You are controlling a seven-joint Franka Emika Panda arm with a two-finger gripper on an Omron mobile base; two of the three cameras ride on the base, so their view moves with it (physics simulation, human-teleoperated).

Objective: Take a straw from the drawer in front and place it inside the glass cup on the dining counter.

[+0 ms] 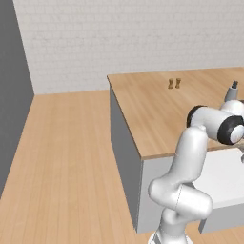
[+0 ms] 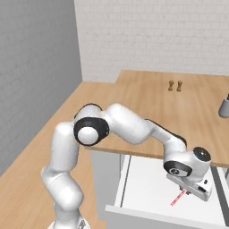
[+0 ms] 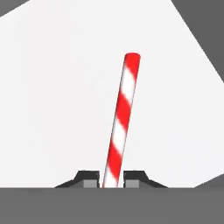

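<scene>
My gripper (image 3: 112, 182) is shut on the straw (image 3: 120, 122), a thin red and white striped tube that runs out from between the two finger tips over the white floor of the drawer (image 3: 52, 96). From the right base view, the gripper (image 2: 186, 193) reaches down into the open drawer (image 2: 147, 183), and the straw (image 2: 177, 198) slants from it toward the drawer's front. The drawer (image 1: 224, 183) is pulled out below the edge of the dining counter (image 1: 157, 109), whose light wooden top (image 2: 147, 103) stretches away behind. The glass cup is out of view.
A grey soap-dispenser bottle (image 1: 232, 90) (image 2: 224, 106) stands on the counter's right side. Two small brown pieces (image 1: 174, 84) (image 2: 175, 86) sit near its far edge. Wooden floor (image 1: 66, 157) lies to the left, with a white brick wall behind.
</scene>
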